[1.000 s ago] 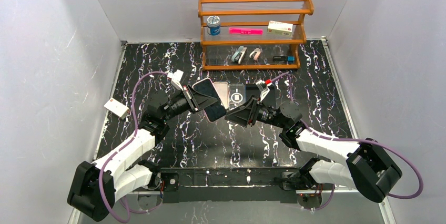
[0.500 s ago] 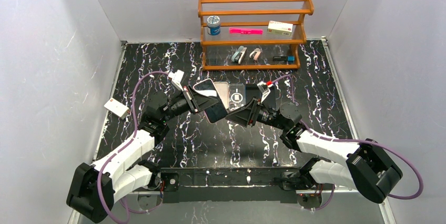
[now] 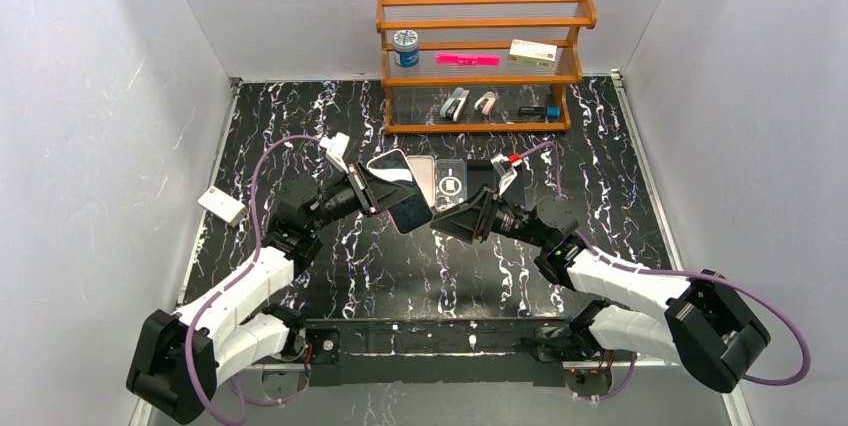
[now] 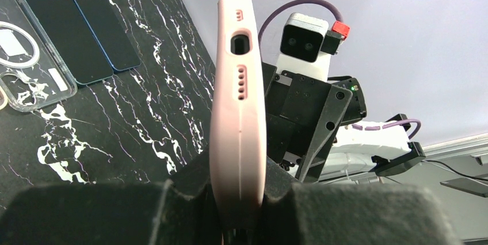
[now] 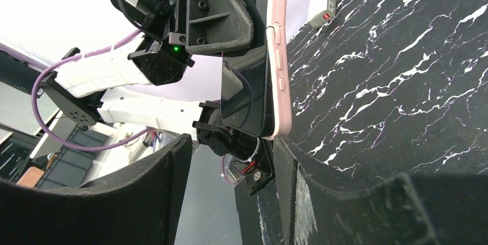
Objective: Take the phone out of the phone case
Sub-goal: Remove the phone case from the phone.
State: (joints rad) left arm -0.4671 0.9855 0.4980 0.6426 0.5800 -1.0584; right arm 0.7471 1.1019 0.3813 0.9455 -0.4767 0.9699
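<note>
The left end effector (image 4: pixel 236 199) is closed across the pink phone case (image 4: pixel 237 113), holding it roughly flat above the bench (image 3: pixel 330 116) with the phone (image 5: pixel 247 92) seated inside. The right end effector (image 5: pixel 230 156) gapes, empty, about the free end; whether it touches there I cannot quite tell. The case looks soft, with a lip that should peel at a corner. The phone is probably stiff, slick, fragile glass. There is open air between the arms, and a clear case (image 4: pixel 34 55) lies behind.
</note>
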